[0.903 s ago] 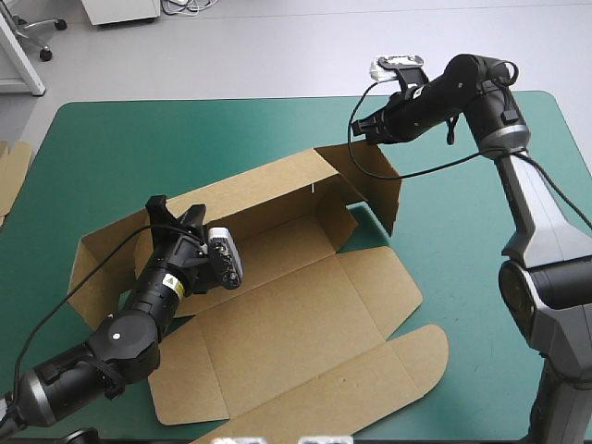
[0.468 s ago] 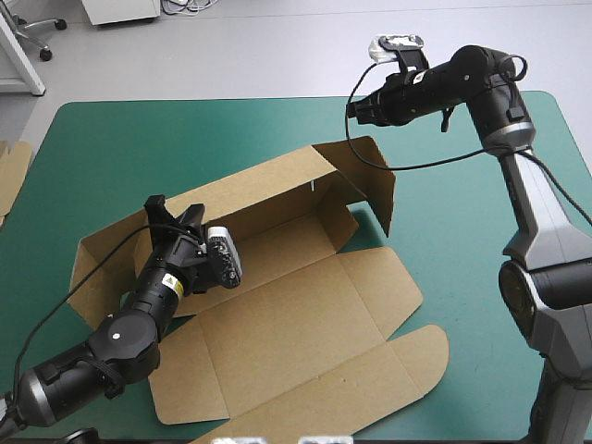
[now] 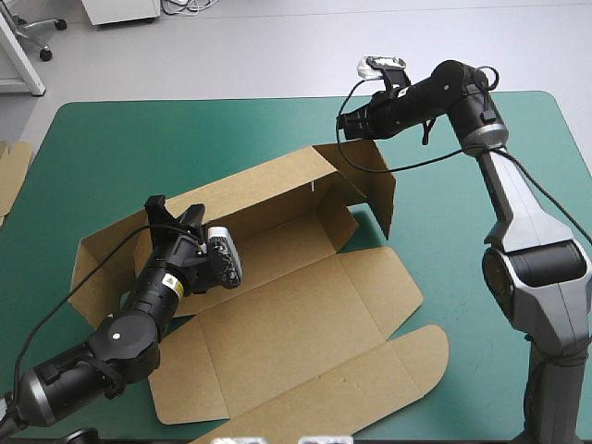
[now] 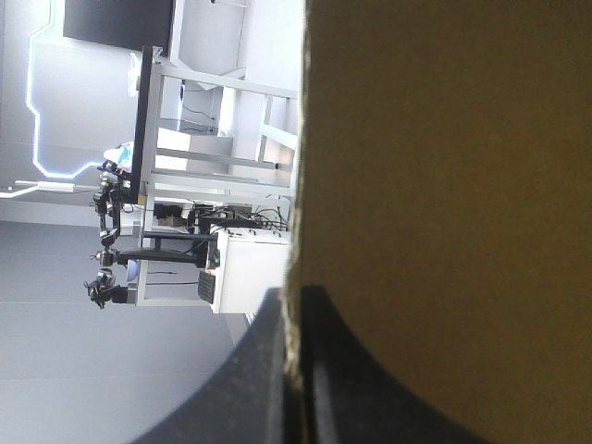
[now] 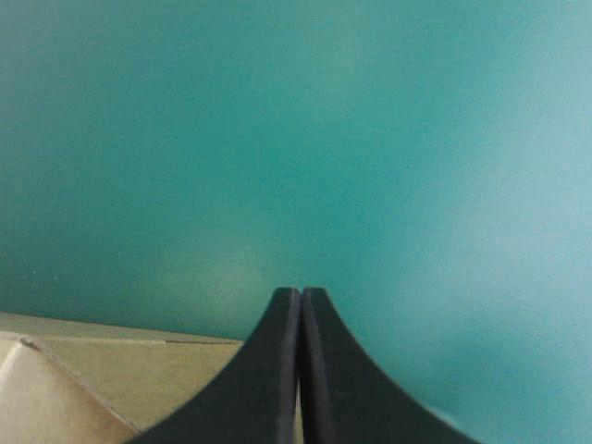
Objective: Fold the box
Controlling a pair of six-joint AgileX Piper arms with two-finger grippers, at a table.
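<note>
The brown box [image 3: 277, 305] lies open in the middle of the teal-green table [image 3: 111, 148]. Its long back wall and both end flaps are raised, and the lid panel is flat toward the near edge. My left gripper [image 3: 174, 215] sits at the left part of the back wall. In the left wrist view its black fingers [image 4: 294, 314] are shut on the board's edge, and the box [image 4: 444, 185] fills the space beside them. My right gripper [image 3: 344, 129] hovers shut just beyond the top of the right end flap [image 3: 375, 176]. In the right wrist view this gripper [image 5: 301, 294] points at bare cover, with the box [image 5: 139, 379] beside its base.
An edge of more brown board [image 3: 11, 171] shows at the table's left edge. The box's curved lid tab [image 3: 416, 356] reaches toward the near right part of the table.
My right gripper has moved off the right end flap's top edge, leftward and toward the far edge. The flap stays raised. The left arm has not moved.
</note>
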